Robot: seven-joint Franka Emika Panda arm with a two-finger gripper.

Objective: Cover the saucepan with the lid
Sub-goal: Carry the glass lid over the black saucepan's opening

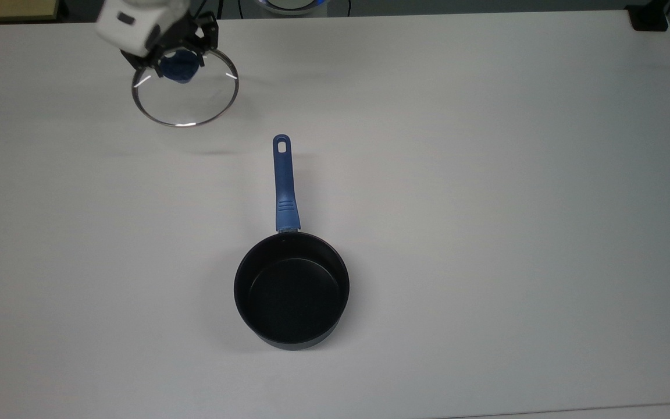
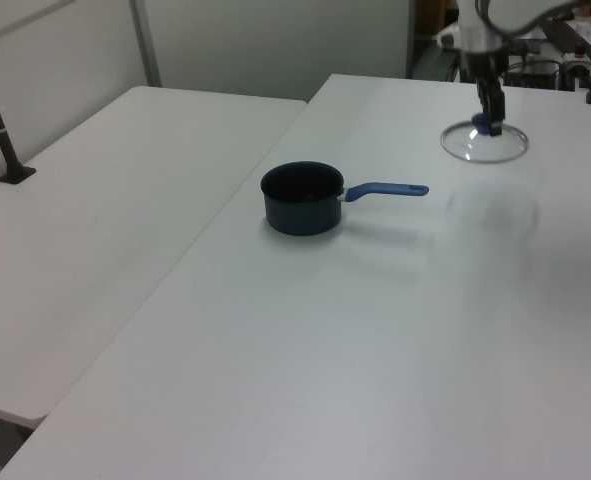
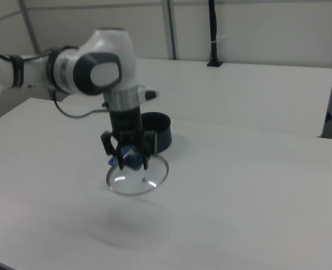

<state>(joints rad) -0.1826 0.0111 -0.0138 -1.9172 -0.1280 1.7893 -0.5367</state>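
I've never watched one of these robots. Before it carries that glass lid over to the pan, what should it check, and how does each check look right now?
1. Grip on the lid: the gripper is closed on the blue knob. Ok.
2. Lid off the table: in the left and right views its shadow lies apart from it, below. Ok.
3. Lid level: in the right view it hangs tilted, its left side lower. Not yet.
4. Saucepan ready: upright, and nothing shows inside. Ok.
5. Path: nothing but bare table shows between lid and pan; the blue handle points toward the lid's side, so the lid should stay high above it. Ok.
6. Lid fits the pan's rim: cannot tell.
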